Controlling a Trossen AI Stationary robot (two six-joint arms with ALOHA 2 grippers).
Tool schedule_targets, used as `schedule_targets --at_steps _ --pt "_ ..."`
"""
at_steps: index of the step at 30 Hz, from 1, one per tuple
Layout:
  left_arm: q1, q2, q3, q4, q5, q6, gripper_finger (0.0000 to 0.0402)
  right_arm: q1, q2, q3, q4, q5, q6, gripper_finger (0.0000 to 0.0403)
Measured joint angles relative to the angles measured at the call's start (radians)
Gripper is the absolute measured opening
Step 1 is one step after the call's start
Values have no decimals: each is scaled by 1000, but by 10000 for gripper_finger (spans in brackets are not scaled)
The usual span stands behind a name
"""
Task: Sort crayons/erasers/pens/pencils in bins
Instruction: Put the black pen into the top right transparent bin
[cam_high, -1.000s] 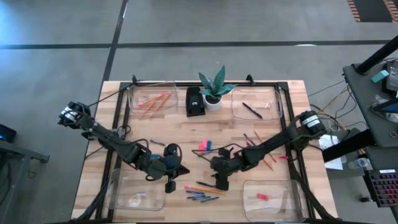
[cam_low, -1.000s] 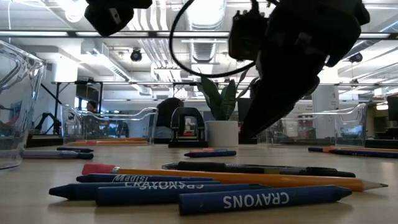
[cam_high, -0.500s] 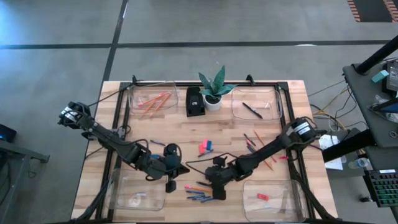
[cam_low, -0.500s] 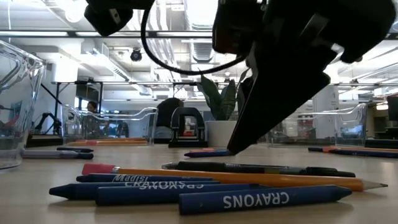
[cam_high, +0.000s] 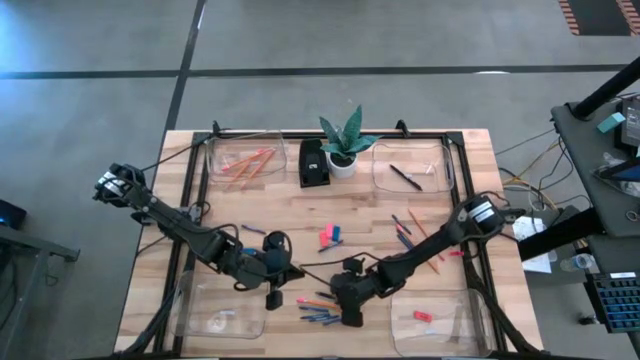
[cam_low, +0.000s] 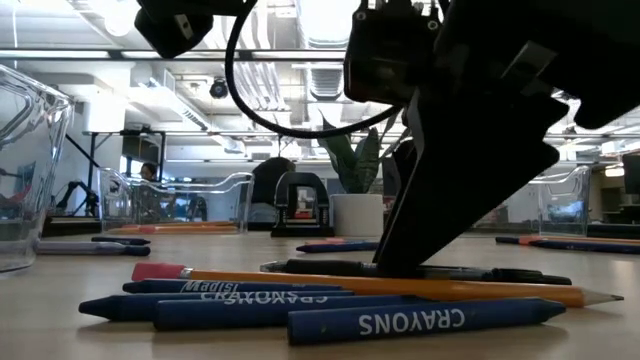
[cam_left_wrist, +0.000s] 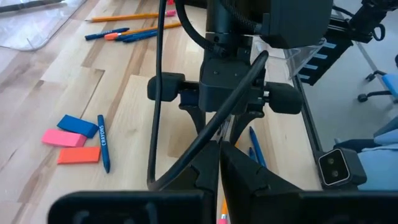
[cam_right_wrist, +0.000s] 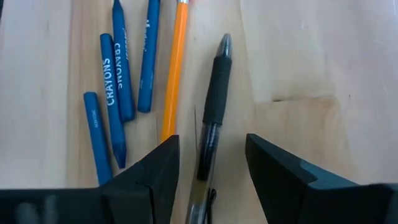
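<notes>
My right gripper is open and low over the near-centre pile. Its fingers stand on either side of a black pen that lies flat on the table. An orange pencil and several blue crayons lie beside the pen. In the low view the right gripper reaches down to the pen. My left gripper is shut and empty, hovering just left of the pile. Pink and blue erasers lie mid-table.
Clear bins sit at the corners: far-left with pencils, far-right with a pen, near-left, near-right with a red eraser. A black box and potted plant stand at the far edge. Pencils and pens lie scattered on the right.
My right gripper has moved toward the table's near-left and down onto the pile, ending with its open fingers astride the black pen. The left arm and the objects have stayed where they were.
</notes>
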Motion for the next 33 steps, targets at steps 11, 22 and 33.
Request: schedule_targets --at_steps 11,22,33 --pt "0 0 -1 -1 3 0 1 2 16 6 1 29 -82 126" --pt "0 0 -1 -8 3 9 2 2 16 7 -56 99 -132 56" --pt "1 0 -1 -7 3 9 2 0 -5 3 -87 118 -195 22"
